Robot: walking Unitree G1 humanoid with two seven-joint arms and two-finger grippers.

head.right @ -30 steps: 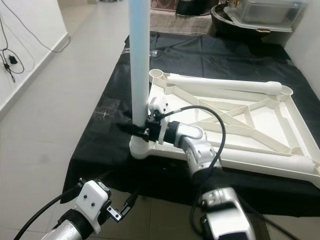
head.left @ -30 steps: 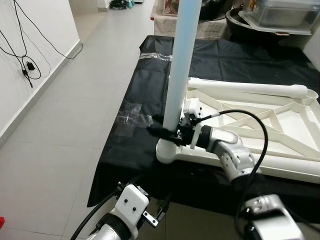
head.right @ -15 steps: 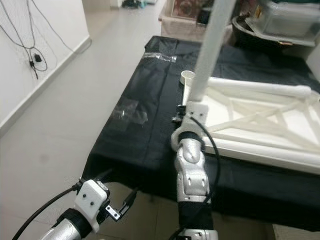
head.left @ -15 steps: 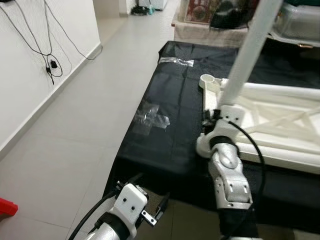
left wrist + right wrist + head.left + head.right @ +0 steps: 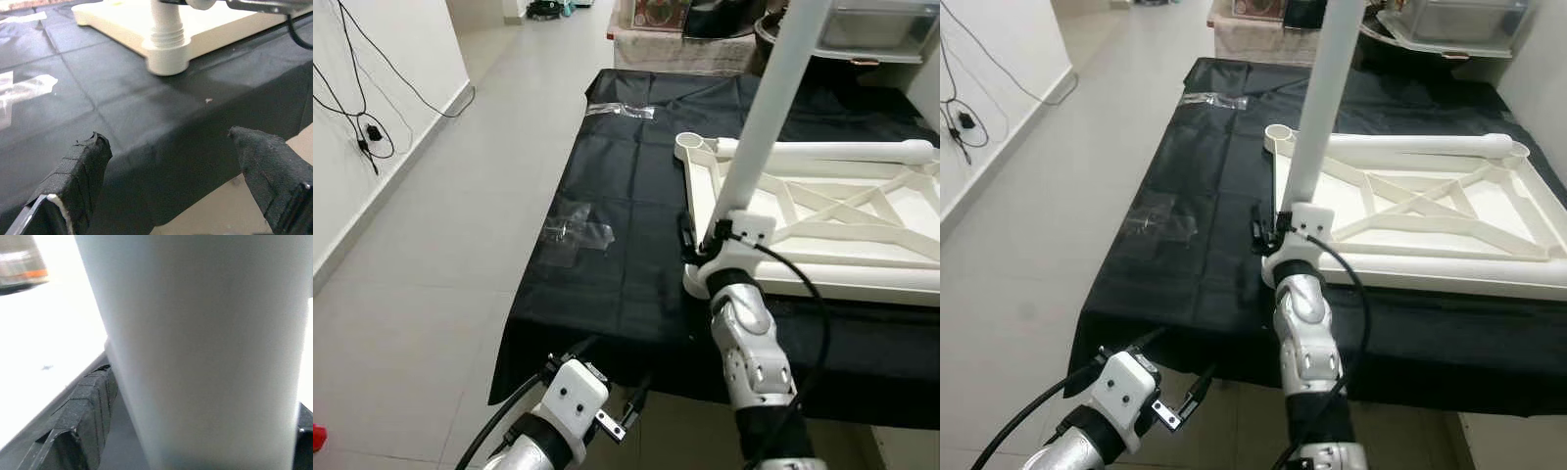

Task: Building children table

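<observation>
The white plastic tabletop [image 5: 822, 220] lies upside down on a platform covered by a black cloth [image 5: 626, 225], its ribbed underside facing up. One white table leg [image 5: 766, 108] stands in the near-left corner socket [image 5: 705, 284] and tilts toward 1 o'clock, its top leaving the frame. A second leg [image 5: 822, 152] lies flat along the far edge of the tabletop, and an open round socket [image 5: 690, 147] sits at the far-left corner.

The right gripper [image 5: 700, 240] is at the base of the standing leg, just above the socket. In the right wrist view the leg sits between the two black fingers [image 5: 90, 411], which are open around it.

The left gripper [image 5: 171, 161] hangs low at 7 o'clock, below and outside the near edge of the cloth. Its fingers are spread wide and hold nothing. In the left wrist view the threaded leg base enters the socket close to the cloth's near edge.

Two patches of clear tape [image 5: 573, 230] lie on the cloth at 10 o'clock from the socket. Open tiled floor [image 5: 431, 255] runs along the platform's left edge to the white wall, where black cables [image 5: 362, 127] hang. A storage bin [image 5: 871, 24] stands beyond the far edge at 1 o'clock.
</observation>
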